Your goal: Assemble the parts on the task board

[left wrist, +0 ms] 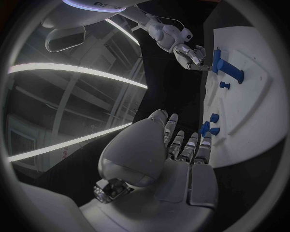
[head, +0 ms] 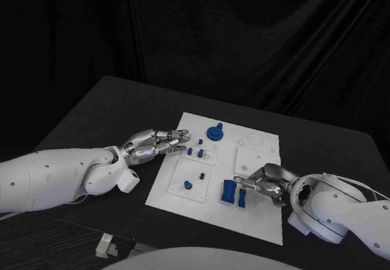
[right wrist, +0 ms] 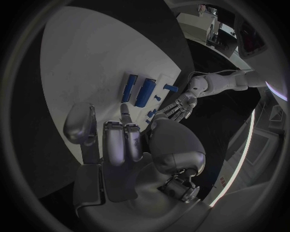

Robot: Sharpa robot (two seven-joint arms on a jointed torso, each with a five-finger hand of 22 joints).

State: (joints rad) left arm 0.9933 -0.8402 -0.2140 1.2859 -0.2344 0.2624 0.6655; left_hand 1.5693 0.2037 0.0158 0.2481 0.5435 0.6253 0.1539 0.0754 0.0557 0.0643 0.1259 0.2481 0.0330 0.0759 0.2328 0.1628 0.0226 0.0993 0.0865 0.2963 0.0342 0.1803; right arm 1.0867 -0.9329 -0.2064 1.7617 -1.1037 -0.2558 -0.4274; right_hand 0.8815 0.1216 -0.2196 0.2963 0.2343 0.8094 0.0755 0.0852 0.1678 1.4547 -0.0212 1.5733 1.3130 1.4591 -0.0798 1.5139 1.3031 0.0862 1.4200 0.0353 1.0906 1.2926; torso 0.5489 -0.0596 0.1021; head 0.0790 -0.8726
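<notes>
The white task board point(head: 252, 216) lies mid-table. Near its front edge stand two long blue blocks point(head: 229, 192) side by side. A round blue part with a knob point(head: 215, 133) sits at the far side, and several small blue pegs point(head: 195, 152) stand near the left edge. My left hand point(head: 153, 143) hovers at the board's left edge, fingers stretched out and apart, holding nothing. My right hand point(head: 263, 182) is just right of the blocks, its fingers curled in with nothing visible in them. The right wrist view shows that hand point(right wrist: 121, 140) above the board point(right wrist: 84, 63), short of the blocks point(right wrist: 145, 92).
Black table point(head: 114, 109) surrounds the board, with bare room at the far side and on the left. A small white object point(head: 105, 245) lies off the table's near left corner. In the left wrist view, pegs point(left wrist: 208, 128) stand just past the left hand's fingertips point(left wrist: 204, 142).
</notes>
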